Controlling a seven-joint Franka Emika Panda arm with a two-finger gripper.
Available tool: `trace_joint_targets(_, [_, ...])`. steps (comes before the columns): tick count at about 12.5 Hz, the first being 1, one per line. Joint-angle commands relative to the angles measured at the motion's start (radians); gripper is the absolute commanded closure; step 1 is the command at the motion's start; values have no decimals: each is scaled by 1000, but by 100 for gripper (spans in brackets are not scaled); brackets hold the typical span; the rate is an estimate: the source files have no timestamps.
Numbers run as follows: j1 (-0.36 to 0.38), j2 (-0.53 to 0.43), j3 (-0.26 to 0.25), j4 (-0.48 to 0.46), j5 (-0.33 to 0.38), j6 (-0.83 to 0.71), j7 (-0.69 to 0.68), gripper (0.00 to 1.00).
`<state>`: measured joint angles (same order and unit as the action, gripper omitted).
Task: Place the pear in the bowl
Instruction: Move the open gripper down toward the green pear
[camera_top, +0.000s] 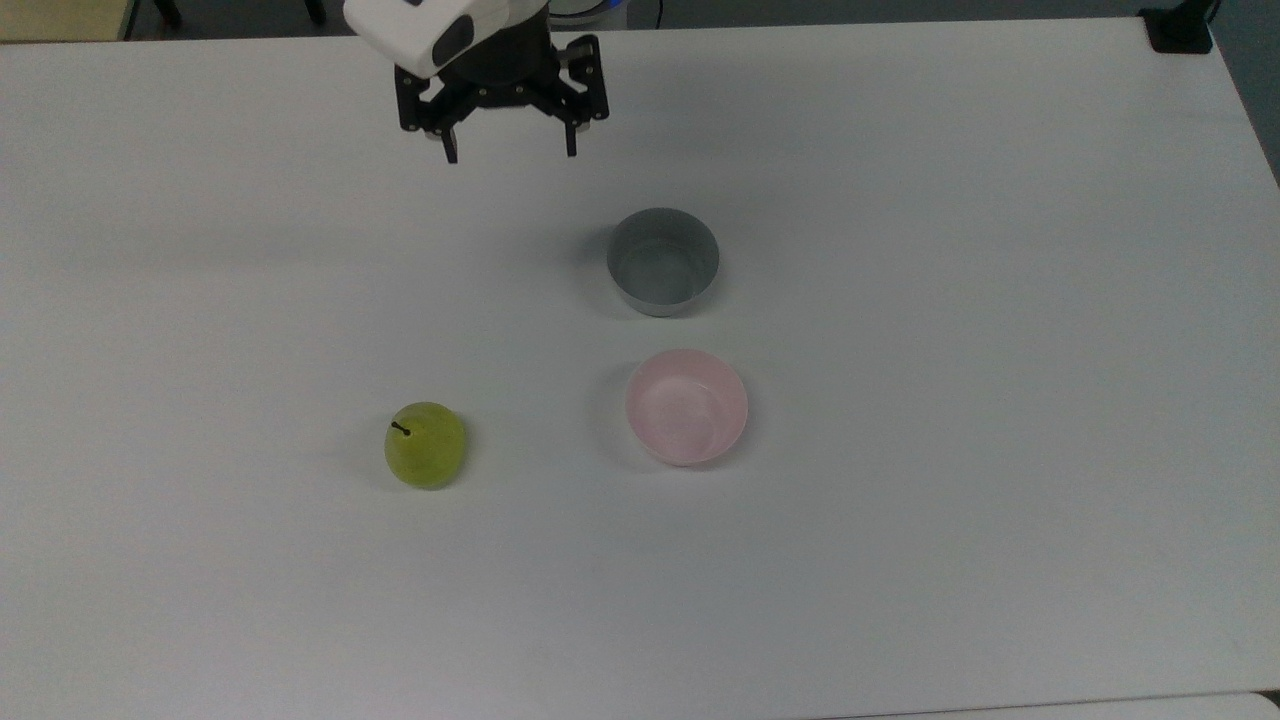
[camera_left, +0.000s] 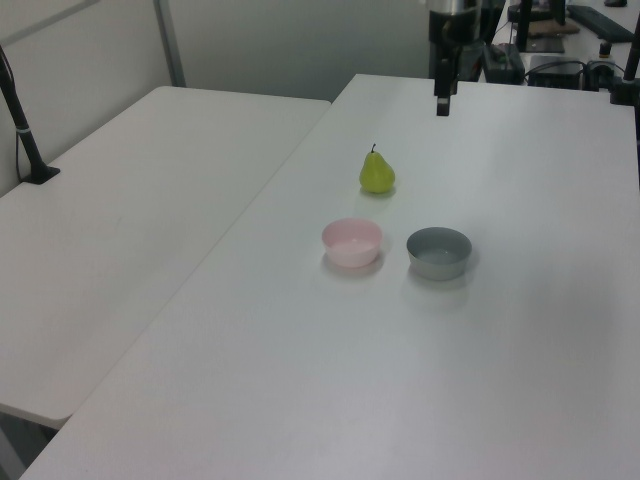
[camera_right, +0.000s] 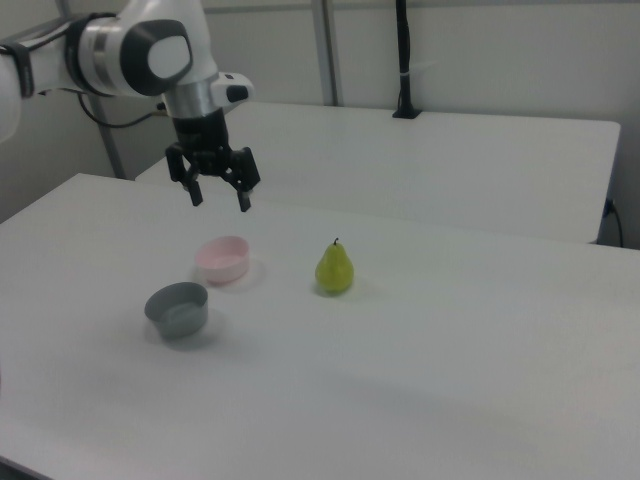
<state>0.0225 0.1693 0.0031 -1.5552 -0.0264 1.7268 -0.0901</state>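
A white table (camera_top: 900, 560) holds three small things. The landmark is a shallow pale pink round bowl with a glossy inside (camera_top: 687, 406), empty, near the table's middle. A small yellow-green pear with a short dark stem (camera_top: 425, 445) stands upright on the table, well apart from the pink bowl, toward the top view's left. A deeper grey straight-sided bowl (camera_top: 662, 261), also empty, sits near the pink bowl, toward the top view's upper edge. The black two-finger gripper (camera_top: 509, 154) on the white robot arm (camera_right: 140, 55) hangs above the table beyond the grey bowl, far from the pink bowl, its fingers spread wide and holding nothing.
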Motion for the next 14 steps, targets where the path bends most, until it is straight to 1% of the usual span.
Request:
trace_joint_targets(1, [-13, 82, -11, 44, -26, 97, -23, 0])
trace_joint_targets(4, [-29, 146, -11, 72, -41, 172, -19, 0])
trace_joint_targets(6, [-27, 205, -23, 105, -58, 203, -17, 0])
trace_joint_targets(12, [-56, 323, -26, 103, -81, 413, -19, 0])
trace_joint_targets(14, [-64, 370, -25, 99, -104, 492, -17, 0])
